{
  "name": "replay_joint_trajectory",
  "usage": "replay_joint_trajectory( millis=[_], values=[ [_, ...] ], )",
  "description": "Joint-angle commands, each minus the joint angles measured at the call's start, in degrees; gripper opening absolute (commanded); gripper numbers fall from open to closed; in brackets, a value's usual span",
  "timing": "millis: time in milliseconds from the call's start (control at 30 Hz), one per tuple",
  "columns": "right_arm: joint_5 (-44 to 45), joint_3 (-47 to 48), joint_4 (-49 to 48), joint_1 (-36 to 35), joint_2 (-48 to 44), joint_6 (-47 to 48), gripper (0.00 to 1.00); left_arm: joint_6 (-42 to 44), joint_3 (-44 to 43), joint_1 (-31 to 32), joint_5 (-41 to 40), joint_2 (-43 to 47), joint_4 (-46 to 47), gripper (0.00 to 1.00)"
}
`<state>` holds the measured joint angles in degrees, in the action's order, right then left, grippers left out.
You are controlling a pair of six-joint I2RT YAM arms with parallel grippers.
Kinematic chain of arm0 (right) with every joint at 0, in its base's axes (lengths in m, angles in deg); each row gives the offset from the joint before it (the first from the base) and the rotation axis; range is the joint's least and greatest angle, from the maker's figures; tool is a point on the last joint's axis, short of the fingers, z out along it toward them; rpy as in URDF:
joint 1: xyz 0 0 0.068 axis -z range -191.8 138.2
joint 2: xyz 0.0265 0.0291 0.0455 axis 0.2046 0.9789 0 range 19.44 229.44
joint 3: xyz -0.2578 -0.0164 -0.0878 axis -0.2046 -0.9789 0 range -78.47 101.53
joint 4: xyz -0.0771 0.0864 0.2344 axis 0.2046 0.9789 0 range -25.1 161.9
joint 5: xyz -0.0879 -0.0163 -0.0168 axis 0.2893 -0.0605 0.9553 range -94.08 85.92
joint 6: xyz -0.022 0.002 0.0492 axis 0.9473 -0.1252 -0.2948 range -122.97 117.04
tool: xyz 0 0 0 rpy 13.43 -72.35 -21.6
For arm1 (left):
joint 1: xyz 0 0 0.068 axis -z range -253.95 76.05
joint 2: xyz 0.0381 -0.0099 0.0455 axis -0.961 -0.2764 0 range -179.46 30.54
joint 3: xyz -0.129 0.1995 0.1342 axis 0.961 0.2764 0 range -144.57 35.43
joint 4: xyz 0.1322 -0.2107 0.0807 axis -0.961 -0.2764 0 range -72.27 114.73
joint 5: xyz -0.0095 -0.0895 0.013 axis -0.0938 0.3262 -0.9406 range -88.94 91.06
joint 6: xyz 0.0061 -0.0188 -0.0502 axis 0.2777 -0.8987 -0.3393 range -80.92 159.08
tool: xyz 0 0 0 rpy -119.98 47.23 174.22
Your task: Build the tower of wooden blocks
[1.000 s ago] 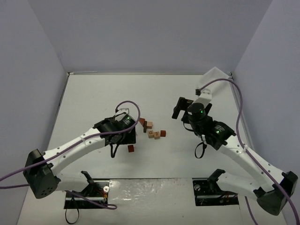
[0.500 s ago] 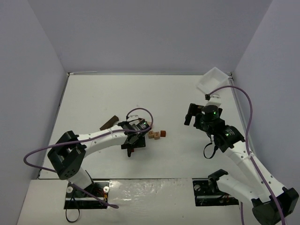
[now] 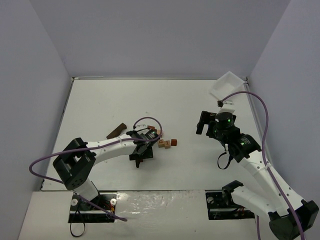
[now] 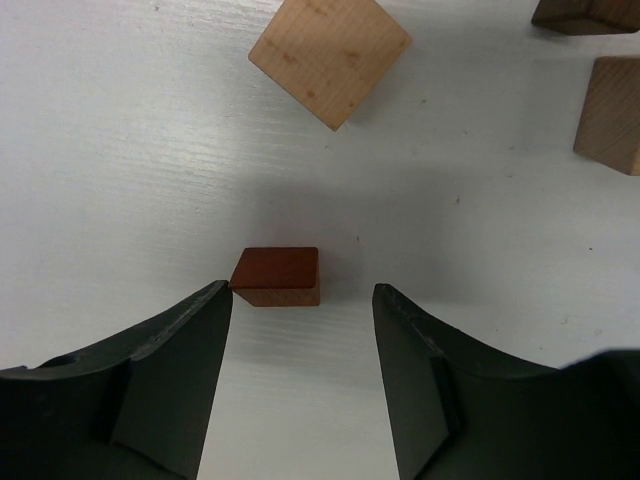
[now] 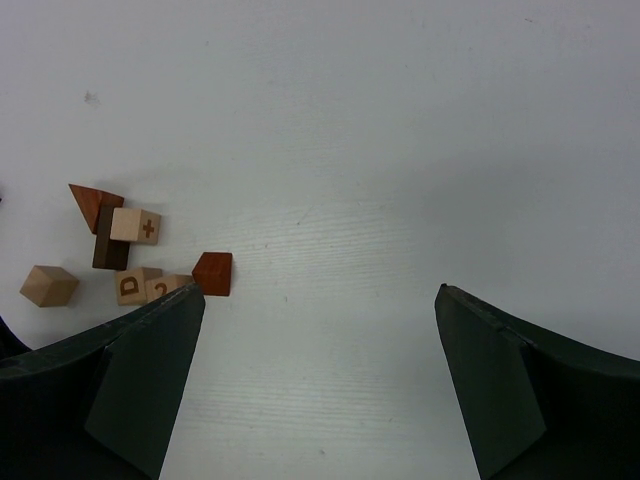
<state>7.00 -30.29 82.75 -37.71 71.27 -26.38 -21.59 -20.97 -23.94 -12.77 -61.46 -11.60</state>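
Observation:
My left gripper (image 4: 300, 290) is open, low over the table. A small red-brown block (image 4: 277, 276) lies just ahead of its tips, one corner against the left fingertip (image 4: 215, 300), with nothing between the jaws. In the top view this gripper (image 3: 139, 156) hides that block. Beyond it lie a pale cube (image 4: 329, 57) and two more wood blocks (image 4: 610, 113). The tower is a low cluster of tan and red-brown blocks (image 3: 165, 143) in mid-table. My right gripper (image 5: 320, 290) is wide open and empty, off to the cluster's (image 5: 150, 285) right.
A dark brown strip (image 3: 116, 131) lies beyond the left arm. A white tray (image 3: 226, 85) sits tilted in the far right corner. Walls close the table on three sides. A red wedge (image 5: 93, 203) and a dark block (image 5: 105, 243) lie beside the cluster.
Over the second the left arm swung round and brought its gripper down over the lone red-brown block. The right arm drew back to the right, uncovering the tray. Little moved in the last half second.

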Motion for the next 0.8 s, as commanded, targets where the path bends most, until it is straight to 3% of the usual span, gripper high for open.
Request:
replay_joint_trajectory(
  millis=[0, 333, 600, 767],
  values=[
    [-0.06, -0.14, -1.73, 0.16, -0.36, 1.21, 0.98, 0.40, -0.76, -0.61, -0.79, 0.42, 0.91, 0.51],
    [0.08, -0.28, -1.76, 0.24, -0.59, 1.53, 0.98, 3.08, -0.30, -2.45, -0.94, 1.20, 0.82, 0.34],
    [-0.02, 0.01, -1.76, 0.16, -0.68, 1.82, 0.98, 8.25, -0.84, -3.29, -0.48, 2.83, 0.53, 0.02],
    [-0.52, 0.51, -1.85, 0.16, -0.77, 2.92, 0.98, 17.86, -1.68, -5.16, -0.42, 8.42, -0.56, 0.00]
  ],
)
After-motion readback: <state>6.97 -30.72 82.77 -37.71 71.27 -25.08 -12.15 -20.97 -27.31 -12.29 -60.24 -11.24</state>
